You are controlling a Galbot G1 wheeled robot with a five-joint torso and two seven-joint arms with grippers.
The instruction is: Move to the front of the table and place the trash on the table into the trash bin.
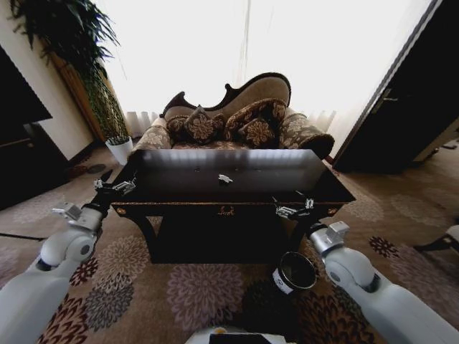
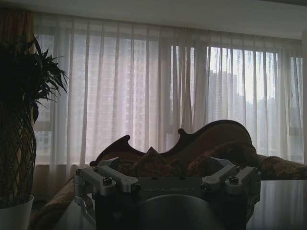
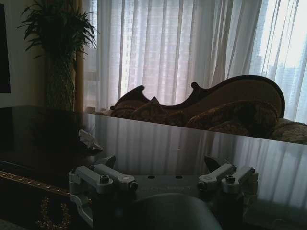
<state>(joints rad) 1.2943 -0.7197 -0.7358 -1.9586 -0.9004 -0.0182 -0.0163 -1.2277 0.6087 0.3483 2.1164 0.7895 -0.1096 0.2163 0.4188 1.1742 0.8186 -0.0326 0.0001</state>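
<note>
Glossy black, the bench point(image 1: 237, 179) stood right before you, with 1 small white wad of trash point(image 1: 225, 178) near the middle of its top. Your left claw point(image 1: 115, 186) hung released at the bench's left front corner; your right claw point(image 1: 295, 208) hung released at its right front edge. Below that arm, the trash bin point(image 1: 294, 271) sat on the carpet.
</note>
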